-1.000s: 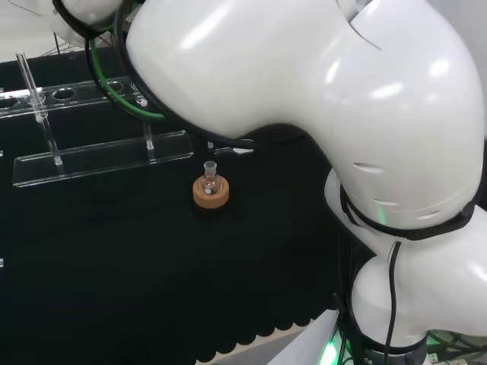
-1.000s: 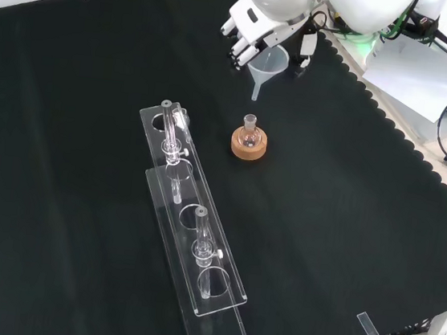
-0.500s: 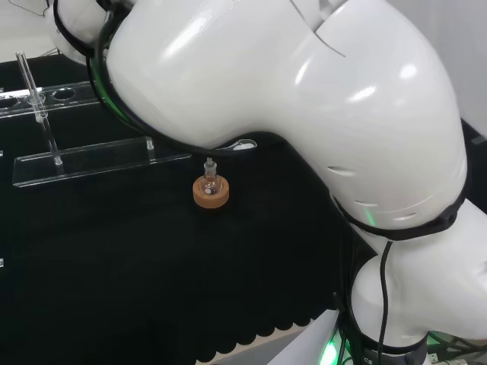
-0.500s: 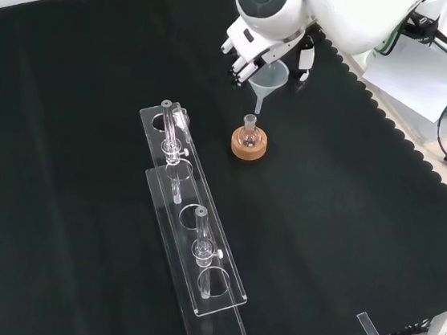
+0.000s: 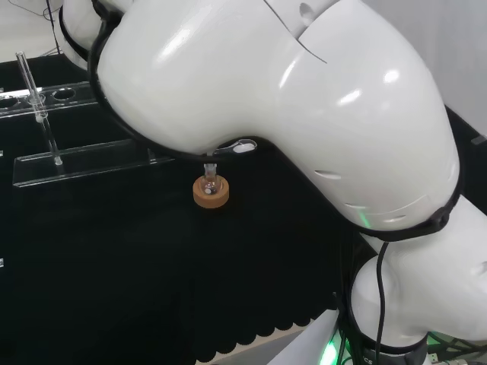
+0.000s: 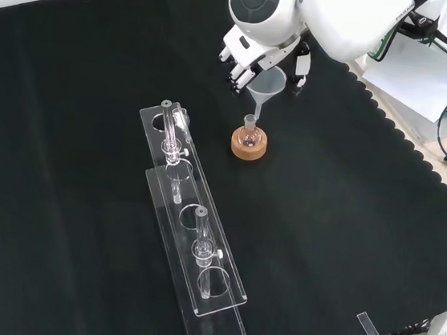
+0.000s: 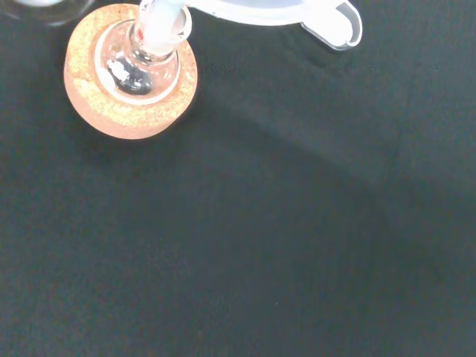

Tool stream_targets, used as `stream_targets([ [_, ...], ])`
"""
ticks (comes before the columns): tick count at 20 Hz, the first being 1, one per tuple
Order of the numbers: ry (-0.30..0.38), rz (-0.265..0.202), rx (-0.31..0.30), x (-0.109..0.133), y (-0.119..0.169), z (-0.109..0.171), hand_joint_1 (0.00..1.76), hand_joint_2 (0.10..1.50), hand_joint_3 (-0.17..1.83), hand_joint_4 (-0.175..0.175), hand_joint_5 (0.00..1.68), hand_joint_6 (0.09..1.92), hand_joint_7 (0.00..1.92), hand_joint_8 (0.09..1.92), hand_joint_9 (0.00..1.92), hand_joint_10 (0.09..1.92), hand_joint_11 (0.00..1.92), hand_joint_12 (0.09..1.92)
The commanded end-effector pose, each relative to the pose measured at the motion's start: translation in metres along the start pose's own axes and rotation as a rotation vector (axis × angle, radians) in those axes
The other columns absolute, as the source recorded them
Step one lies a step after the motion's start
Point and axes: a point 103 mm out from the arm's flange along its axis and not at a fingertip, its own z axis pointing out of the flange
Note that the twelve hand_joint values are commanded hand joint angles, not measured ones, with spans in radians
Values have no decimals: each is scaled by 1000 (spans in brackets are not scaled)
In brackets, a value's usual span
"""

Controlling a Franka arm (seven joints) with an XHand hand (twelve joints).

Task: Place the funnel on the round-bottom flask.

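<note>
Since a second ago the hand (image 6: 256,54) has carried the funnel (image 6: 267,84) down and closer to the round-bottom flask (image 6: 249,135), so that in the front view the spout tip now sits right at the flask's neck. The hand's fingers are curled round the funnel's rim, pinching it. The flask stands upright in its cork ring (image 6: 249,145) on the black worktop (image 6: 345,230), just beside the clear test-tube rack (image 6: 191,237).

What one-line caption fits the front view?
The hand holds a clear funnel above the round-bottom flask on its cork ring.
</note>
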Motion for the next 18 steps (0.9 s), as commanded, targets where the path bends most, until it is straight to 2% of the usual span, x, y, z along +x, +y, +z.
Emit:
stream_targets([
  [1, 10, 5, 1, -6, 0, -2, 801, 716, 693, -11, 703, 804, 742, 622, 1071, 413, 531, 1300],
  [12, 13, 5, -4, -8, 0, -4, 801, 716, 695, -11, 704, 806, 741, 624, 1070, 414, 533, 1298],
  [18, 3, 11, -2, -2, -1, -8, 802, 717, 696, -11, 704, 807, 740, 625, 1070, 415, 533, 1298],
])
